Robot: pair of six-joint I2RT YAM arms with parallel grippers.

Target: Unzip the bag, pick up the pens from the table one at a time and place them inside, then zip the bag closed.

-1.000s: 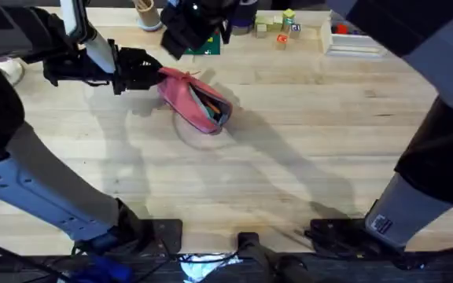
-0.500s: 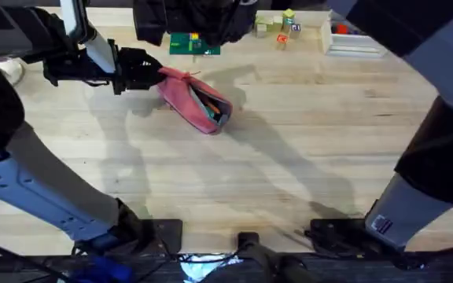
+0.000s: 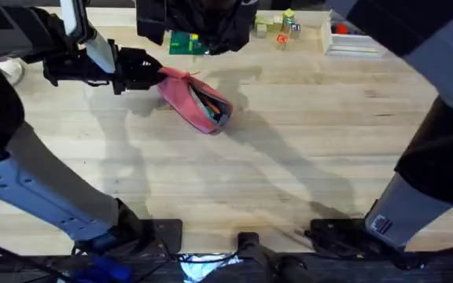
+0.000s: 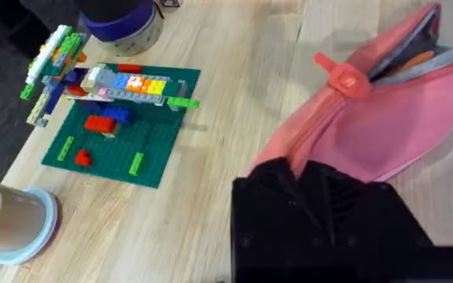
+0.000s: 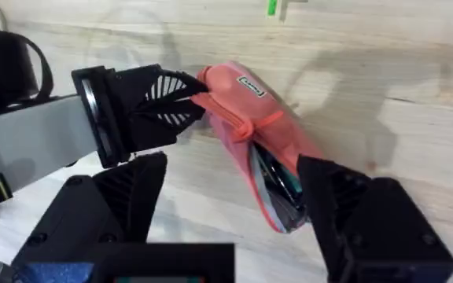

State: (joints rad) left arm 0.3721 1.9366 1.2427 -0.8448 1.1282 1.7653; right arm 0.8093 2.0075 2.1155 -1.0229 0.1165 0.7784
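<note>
the bag (image 3: 196, 104) lies on the table (image 3: 305, 157), pink, its zipper partly undone — an orange pen (image 4: 417, 60) and a dark pen (image 5: 278, 181) lie inside the gap. the left gripper (image 3: 152, 75) is clamped on the end of the bag farthest from the opening; in the left wrist view the pink fabric disappears between its black fingers (image 4: 289, 189). the right gripper (image 5: 234, 196) hangs above the bag with its fingers (image 5: 344, 196) spread wide, one on either side of it. beyond the bag sits a green brick plate (image 4: 120, 126) with small coloured bricks, and a cup (image 4: 10, 224) beside that.
</note>
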